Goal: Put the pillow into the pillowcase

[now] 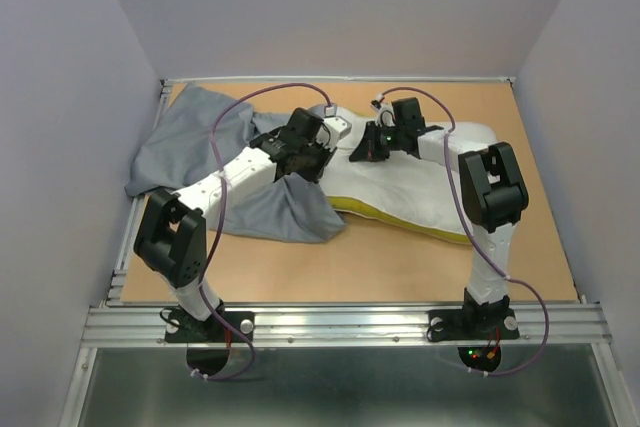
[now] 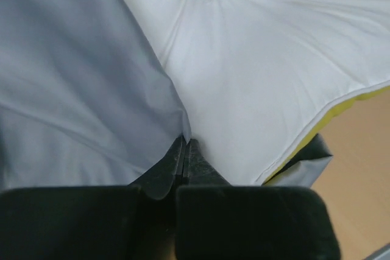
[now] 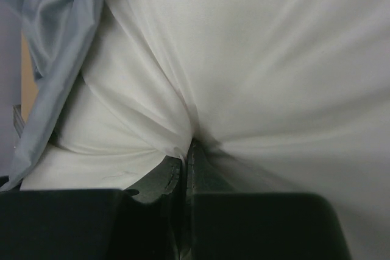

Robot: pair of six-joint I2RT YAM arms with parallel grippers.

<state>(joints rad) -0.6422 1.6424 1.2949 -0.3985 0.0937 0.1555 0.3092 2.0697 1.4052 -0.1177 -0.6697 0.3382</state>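
Observation:
The white pillow with a yellow band along its near edge lies across the table's middle and right. The slate-grey pillowcase lies wrinkled at the left and drapes over the pillow's left end. My left gripper is shut on the pillowcase's edge, right beside the white pillow. My right gripper is shut on a pinch of the pillow's white cloth. A grey fold of the pillowcase hangs at its left.
The tan tabletop has metal rails along the left and near edges. Lavender walls close in the left, back and right sides. Purple cables loop over both arms.

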